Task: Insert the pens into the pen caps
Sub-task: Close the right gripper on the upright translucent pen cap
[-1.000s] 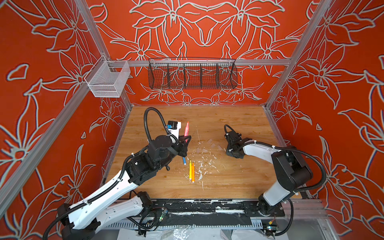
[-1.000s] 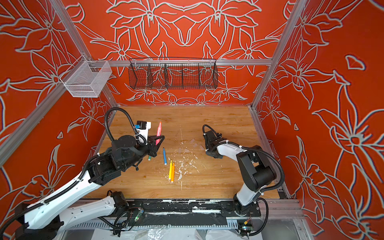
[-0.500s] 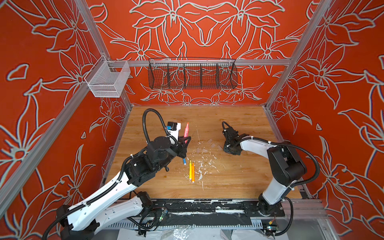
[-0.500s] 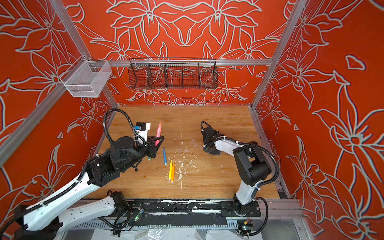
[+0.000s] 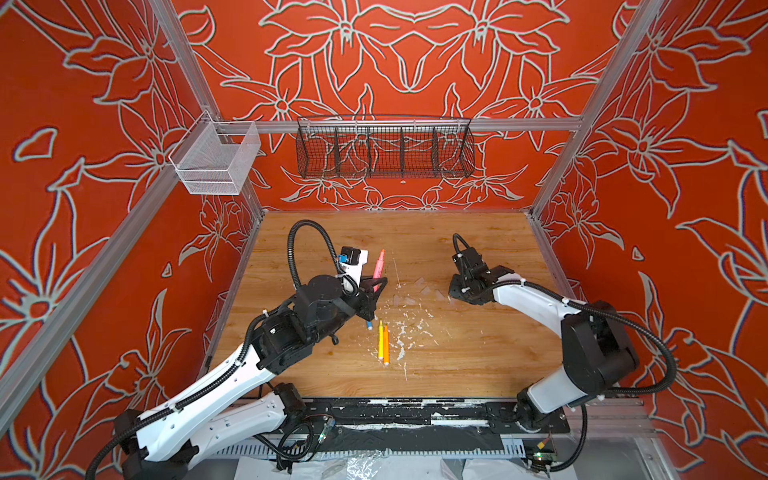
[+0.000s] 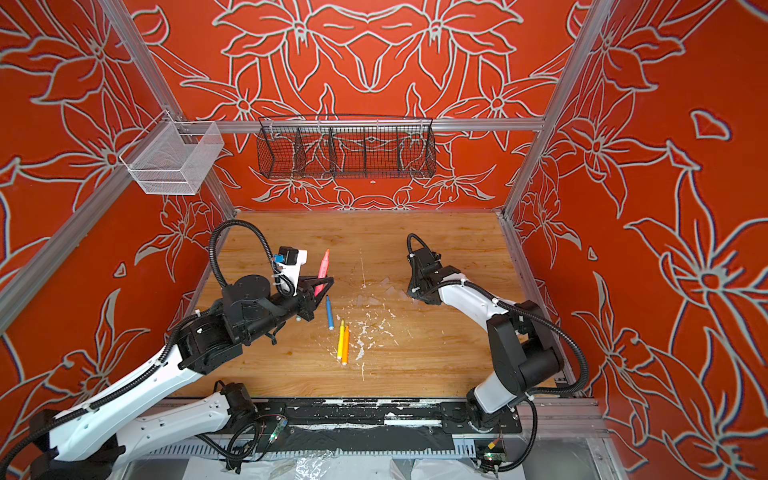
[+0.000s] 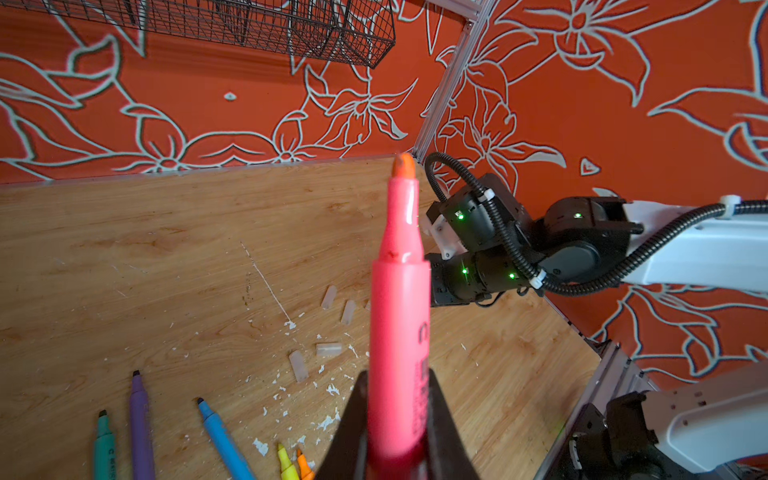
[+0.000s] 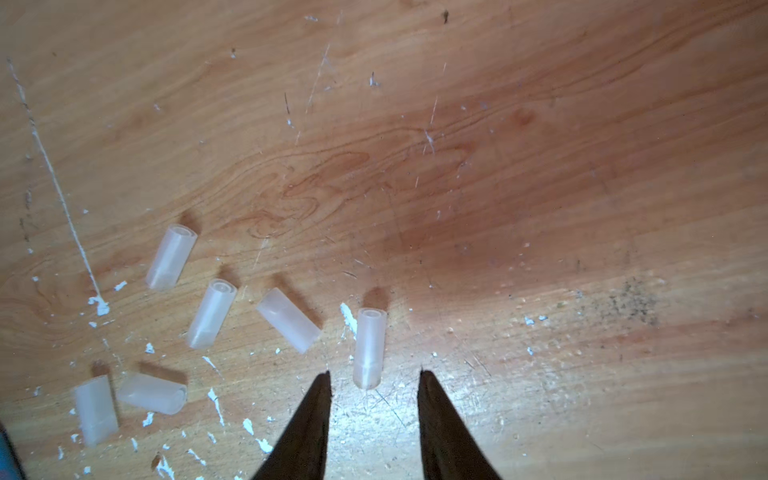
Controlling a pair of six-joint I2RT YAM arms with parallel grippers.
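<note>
left gripper [image 7: 397, 374] — clenched on the pink-red pen [image 7: 401, 270], pinched on the lower barrel. the bare felt tip points up and away from my fingers. the other pens [image 7: 224, 440] lie flat on the table, down beside this gripper, none capped.

right gripper [image 8: 374, 371] — released, jaws apart, nothing in them, low over the table [image 8: 519, 166]. one cap [image 8: 370, 340] lies flat straight ahead. its near end sits just between my fingertips, clear of both. the far end looks like the open mouth and the near end like the closed one. the other caps [image 8: 212, 313] lie scattered off to one side of my fingers, apart from this one.

handling, my judgement:
- cap: tiny, close to weightless, thin clear plastic, round and slick. it will likely roll or squirt out if the jaws close off-centre. a hard squeeze could pinch the mouth out of round.
- take it across the body towards the closed end, with the mouth left free and pointing outward.
- pen: light, stiff, smooth barrel. held this low it could pivot in the pinch, so the push into the cap should run straight along its length.
- the clear cap is hard to read against the pale wood, so check it is seated in the grip before lifting.
</note>
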